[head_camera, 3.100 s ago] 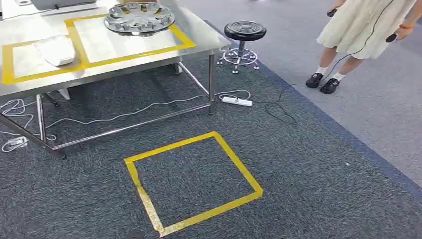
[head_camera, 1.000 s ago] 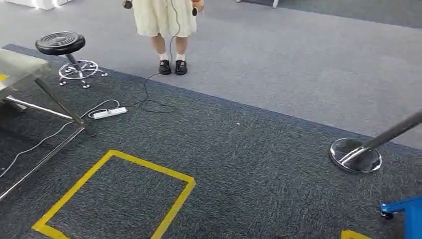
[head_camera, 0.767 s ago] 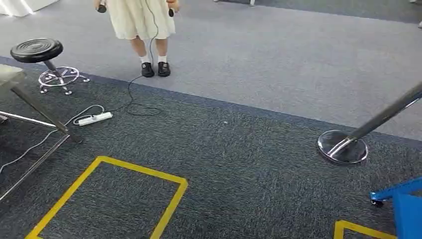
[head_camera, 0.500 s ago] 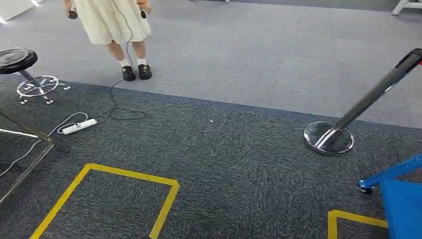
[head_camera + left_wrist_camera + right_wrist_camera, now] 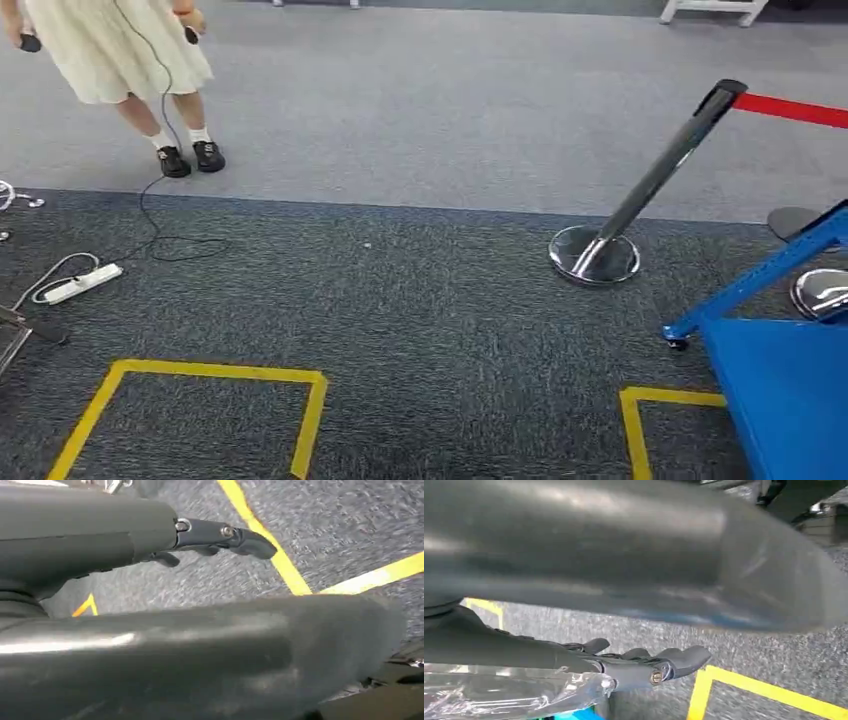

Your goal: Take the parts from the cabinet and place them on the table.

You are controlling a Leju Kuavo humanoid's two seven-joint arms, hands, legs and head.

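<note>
My left hand point(image 5: 220, 535) hangs over the dark speckled carpet point(image 5: 440, 300), its dark fingers point(image 5: 250, 542) stretched out and apart with nothing in them. My right hand point(image 5: 644, 667) hangs the same way, fingers point(image 5: 684, 660) extended and loose, holding nothing; crinkled clear plastic film point(image 5: 514, 690) lies just beside it in the right wrist view.

Ahead and to my right stands the blue metal cabinet point(image 5: 790, 390), its angled blue leg point(image 5: 760, 280) ending in a small caster. I cannot tell where the parts are. A yellow tape corner point(image 5: 650, 420) lies on the carpet just beside the cabinet, and a yellow tape square point(image 5: 200, 375) lies to my left.

A chrome stanchion post point(image 5: 650, 180) on a round base carries a red belt point(image 5: 795, 110). Further left, a person in a cream skirt point(image 5: 110, 50) and black shoes stands on the lighter grey floor point(image 5: 450, 100), with a white power strip point(image 5: 85, 283) on the carpet near them.
</note>
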